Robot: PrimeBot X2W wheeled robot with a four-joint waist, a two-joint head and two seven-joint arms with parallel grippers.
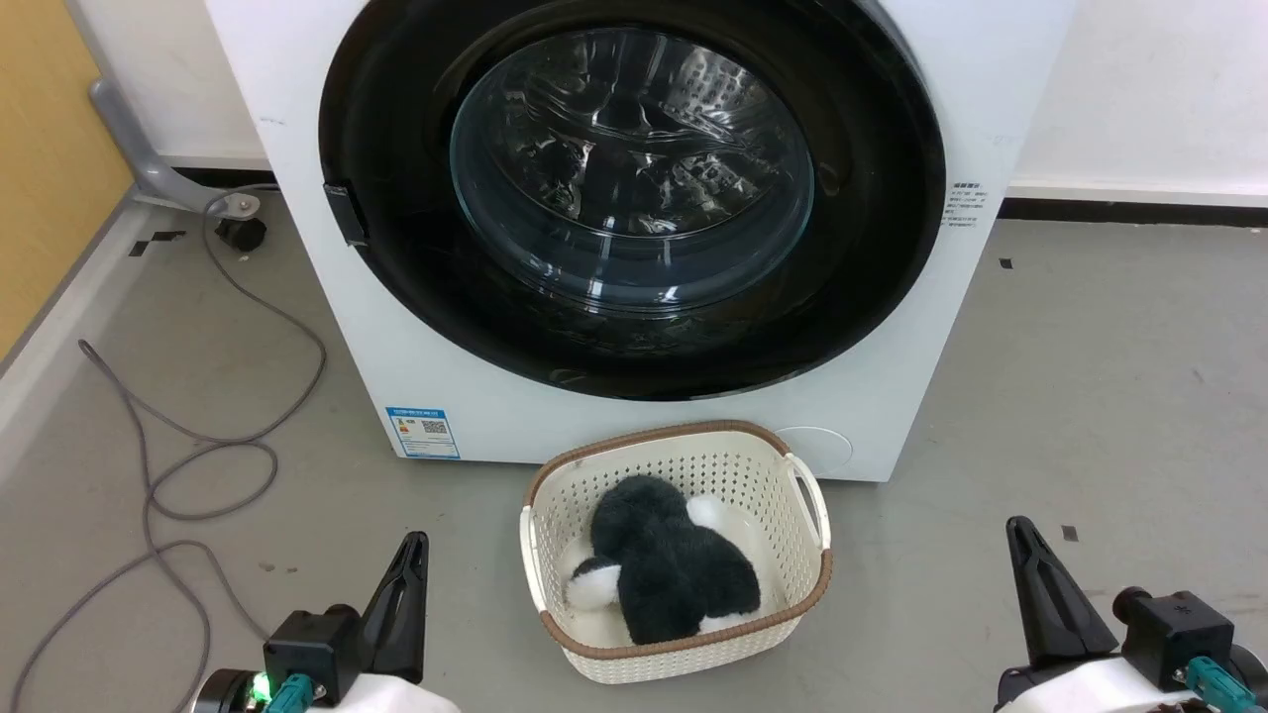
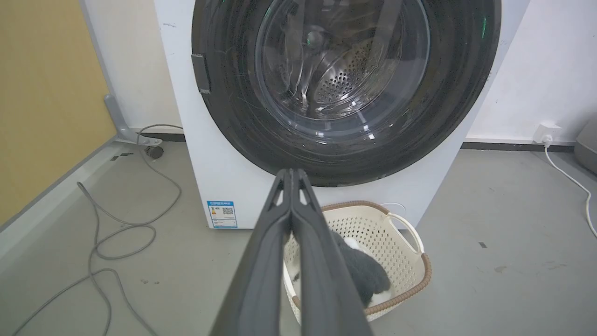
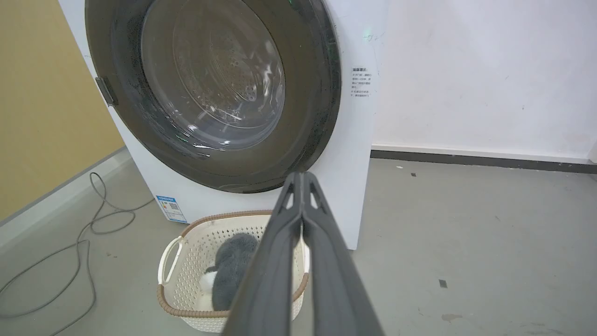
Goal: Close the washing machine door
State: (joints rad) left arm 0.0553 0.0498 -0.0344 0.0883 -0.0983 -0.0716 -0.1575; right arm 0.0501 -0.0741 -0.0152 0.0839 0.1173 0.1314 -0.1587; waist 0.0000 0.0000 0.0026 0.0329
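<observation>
The washing machine door (image 1: 631, 188) is seen lying flush against the front of the white washing machine (image 1: 515, 411), its glass bowl set into the drum opening. The closing is judged done, with nothing apparently left, though whether the latch has caught cannot be told. The left gripper (image 1: 416, 543) and the right gripper (image 1: 1020, 530) are held well in front of the machine, fingers pressed together and holding nothing. A cream basket (image 1: 555, 495) with a dark plush toy (image 1: 664, 574) is placed just before the machine's base.

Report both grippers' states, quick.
Left gripper: closed, holding nothing.
Right gripper: closed, holding nothing.
</observation>
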